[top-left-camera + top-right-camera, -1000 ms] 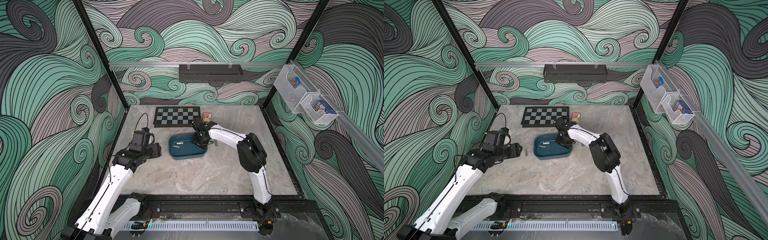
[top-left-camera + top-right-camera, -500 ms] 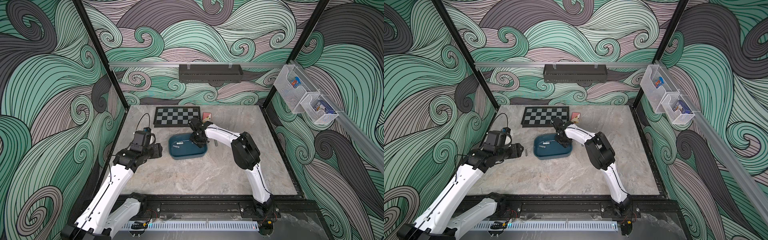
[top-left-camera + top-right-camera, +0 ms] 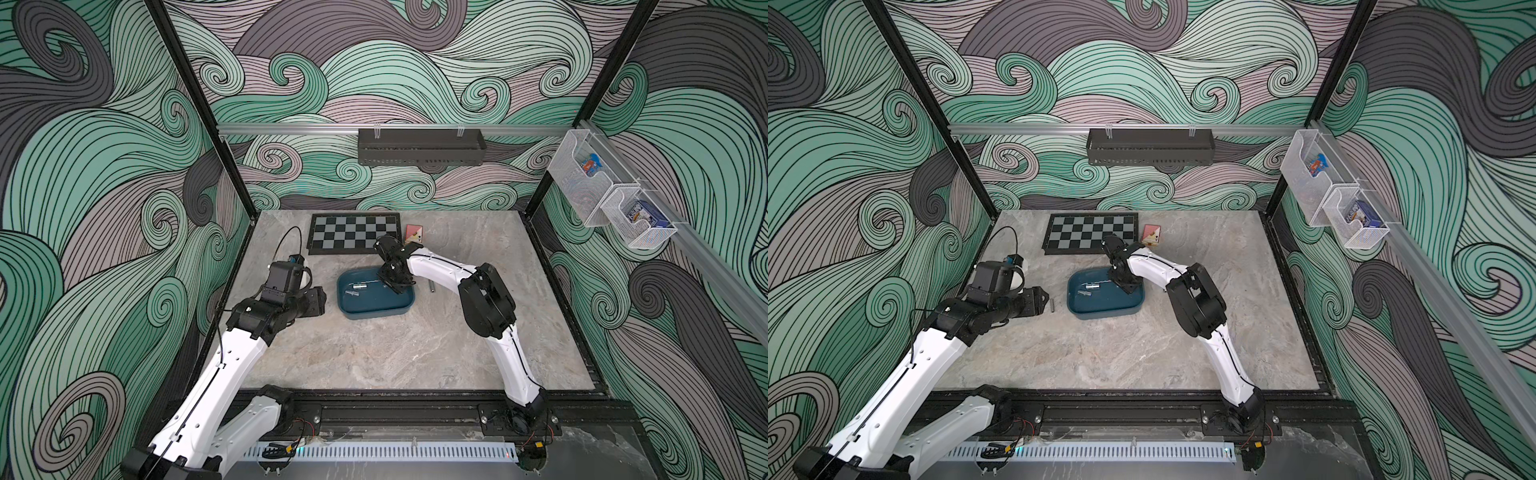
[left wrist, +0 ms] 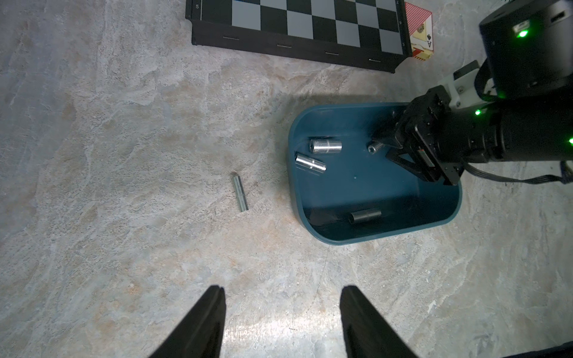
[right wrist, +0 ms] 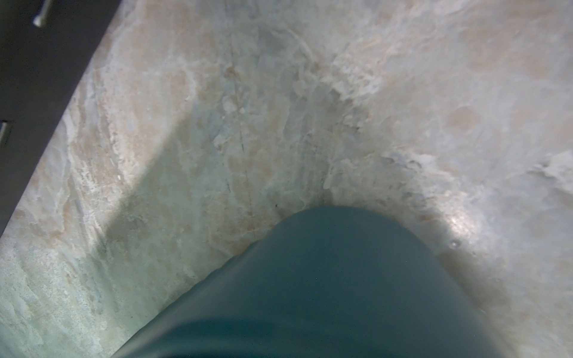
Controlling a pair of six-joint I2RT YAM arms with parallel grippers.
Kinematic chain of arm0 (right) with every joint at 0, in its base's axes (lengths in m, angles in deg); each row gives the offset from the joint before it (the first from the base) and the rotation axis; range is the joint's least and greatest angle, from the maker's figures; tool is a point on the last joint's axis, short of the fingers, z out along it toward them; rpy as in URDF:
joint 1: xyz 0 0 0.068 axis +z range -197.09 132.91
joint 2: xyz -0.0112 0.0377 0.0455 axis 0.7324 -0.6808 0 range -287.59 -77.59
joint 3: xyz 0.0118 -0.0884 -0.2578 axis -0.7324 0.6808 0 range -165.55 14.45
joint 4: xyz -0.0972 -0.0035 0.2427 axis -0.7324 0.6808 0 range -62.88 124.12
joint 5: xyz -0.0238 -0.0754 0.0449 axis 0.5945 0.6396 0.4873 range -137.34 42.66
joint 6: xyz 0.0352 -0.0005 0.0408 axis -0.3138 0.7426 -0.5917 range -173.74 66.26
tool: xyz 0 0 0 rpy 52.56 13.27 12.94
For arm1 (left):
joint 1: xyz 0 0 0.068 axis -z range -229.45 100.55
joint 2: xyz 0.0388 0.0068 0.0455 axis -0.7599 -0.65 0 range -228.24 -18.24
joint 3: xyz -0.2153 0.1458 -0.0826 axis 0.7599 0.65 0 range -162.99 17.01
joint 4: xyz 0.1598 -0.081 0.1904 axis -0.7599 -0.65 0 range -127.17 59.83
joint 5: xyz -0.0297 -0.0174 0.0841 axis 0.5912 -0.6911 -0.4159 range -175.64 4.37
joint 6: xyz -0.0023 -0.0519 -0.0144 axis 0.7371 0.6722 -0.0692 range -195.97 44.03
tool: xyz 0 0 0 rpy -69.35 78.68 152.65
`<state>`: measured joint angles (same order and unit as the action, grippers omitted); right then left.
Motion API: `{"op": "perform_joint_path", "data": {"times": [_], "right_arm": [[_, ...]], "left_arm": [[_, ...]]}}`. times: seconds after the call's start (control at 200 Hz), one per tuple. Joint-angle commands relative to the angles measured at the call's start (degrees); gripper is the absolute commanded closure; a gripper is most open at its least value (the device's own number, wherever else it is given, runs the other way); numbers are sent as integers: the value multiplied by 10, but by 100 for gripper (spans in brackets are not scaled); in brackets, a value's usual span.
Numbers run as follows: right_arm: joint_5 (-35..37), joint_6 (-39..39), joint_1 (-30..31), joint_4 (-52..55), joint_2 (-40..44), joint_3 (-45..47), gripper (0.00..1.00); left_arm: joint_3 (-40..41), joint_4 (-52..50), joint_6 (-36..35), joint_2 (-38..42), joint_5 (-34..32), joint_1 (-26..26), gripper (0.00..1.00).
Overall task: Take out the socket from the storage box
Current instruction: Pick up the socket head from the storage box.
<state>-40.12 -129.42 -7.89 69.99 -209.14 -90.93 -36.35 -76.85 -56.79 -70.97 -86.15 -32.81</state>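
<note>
The shallow dark teal plastic storage box (image 3: 374, 312) is seen on the grey marbled tabletop (image 3: 395, 353), near the black-and-grey chessboard (image 3: 353, 232). The right gripper (image 4: 383, 148) is placed inside it, jaws around a small silver socket (image 4: 373, 148); whether it is pinched cannot be told. A stubby chrome socket (image 4: 325, 145), a slimmer chrome socket (image 4: 310, 163) and a dark socket (image 4: 365, 216) are spotted on the box floor. The left gripper (image 4: 280, 297) is held spread, empty, above the tabletop.
</note>
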Motion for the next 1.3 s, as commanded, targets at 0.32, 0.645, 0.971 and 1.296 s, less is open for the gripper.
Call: {"op": "perform_joint_path", "data": {"times": [0.32,0.645,0.971,1.296], "right_arm": [[6,48,1,39,11,60,64],[11,100,-16,49,18,80,68],[-39,144,-18,50,-26,49,75],[-22,186,-8,63,-27,14,86]], "left_arm": [[2,7,-10,4,11,4,37],[2,8,-12,3,11,8,37],[3,8,-11,3,9,11,37],[3,7,-12,0,8,11,37]]}}
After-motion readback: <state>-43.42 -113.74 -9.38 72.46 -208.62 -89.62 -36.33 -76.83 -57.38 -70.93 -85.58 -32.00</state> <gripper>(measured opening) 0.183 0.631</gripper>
